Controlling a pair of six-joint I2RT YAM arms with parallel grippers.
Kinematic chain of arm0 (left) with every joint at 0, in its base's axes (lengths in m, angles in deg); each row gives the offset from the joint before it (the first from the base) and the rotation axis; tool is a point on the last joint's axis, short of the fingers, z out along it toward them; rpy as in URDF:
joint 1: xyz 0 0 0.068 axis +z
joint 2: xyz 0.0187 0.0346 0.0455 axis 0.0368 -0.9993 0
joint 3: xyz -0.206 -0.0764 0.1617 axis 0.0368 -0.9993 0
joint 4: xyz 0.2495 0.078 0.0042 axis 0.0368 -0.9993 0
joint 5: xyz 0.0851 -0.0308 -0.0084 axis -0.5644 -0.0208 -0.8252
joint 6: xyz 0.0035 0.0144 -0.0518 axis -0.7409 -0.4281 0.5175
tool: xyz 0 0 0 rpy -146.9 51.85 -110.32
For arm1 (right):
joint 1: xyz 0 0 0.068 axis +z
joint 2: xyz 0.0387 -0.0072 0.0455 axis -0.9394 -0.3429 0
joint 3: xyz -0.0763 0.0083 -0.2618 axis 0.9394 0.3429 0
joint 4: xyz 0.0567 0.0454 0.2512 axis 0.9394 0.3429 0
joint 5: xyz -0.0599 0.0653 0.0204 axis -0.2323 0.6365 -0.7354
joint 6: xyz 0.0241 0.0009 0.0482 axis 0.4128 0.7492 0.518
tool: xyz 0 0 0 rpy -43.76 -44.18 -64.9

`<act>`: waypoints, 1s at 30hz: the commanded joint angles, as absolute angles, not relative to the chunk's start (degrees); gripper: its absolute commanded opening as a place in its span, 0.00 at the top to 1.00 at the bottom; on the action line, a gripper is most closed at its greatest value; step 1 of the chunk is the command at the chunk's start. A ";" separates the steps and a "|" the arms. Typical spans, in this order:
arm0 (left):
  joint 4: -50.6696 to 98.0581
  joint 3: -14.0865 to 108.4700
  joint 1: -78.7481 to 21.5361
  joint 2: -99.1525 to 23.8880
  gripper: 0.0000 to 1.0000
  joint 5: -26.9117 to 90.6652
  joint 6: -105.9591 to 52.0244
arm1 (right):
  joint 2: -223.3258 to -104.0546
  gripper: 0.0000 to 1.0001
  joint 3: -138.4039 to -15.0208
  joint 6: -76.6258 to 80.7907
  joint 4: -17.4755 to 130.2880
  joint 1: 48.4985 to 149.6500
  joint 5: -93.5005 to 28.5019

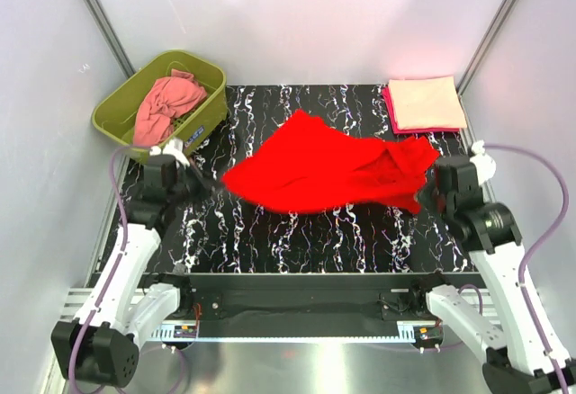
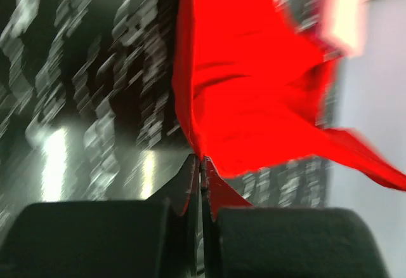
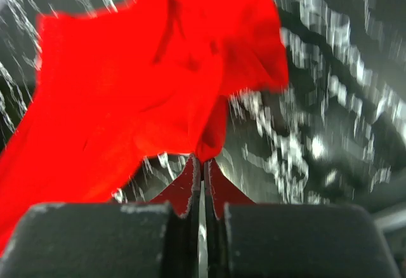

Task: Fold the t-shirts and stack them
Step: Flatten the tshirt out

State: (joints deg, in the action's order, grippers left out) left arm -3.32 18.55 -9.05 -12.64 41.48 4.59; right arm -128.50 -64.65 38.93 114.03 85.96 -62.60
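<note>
- While each pinches only a thin edge of cloth, the left tool and right tool are both clamped shut on the red t-shirt, so a sharp tug could pull a corner free.
- Uneven pulling would likely leave it twisted or bunched on the counter.
- The shirt spans between them over mid-counter, bright red, rumpled and sagging in soft folds.

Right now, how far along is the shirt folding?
Done: pale peach shirt folded atop the magenta shirt, far right corner. In hand: red shirt, pinched by left gripper and right gripper. Left: fold and stack it, then the salmon-pink shirt crumpled in the green tub.
</note>
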 commanded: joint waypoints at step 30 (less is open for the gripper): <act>-27.80 50.16 -9.05 -3.36 1.00 31.00 -4.62 | -142.73 1.00 -104.93 47.73 147.74 85.86 -52.71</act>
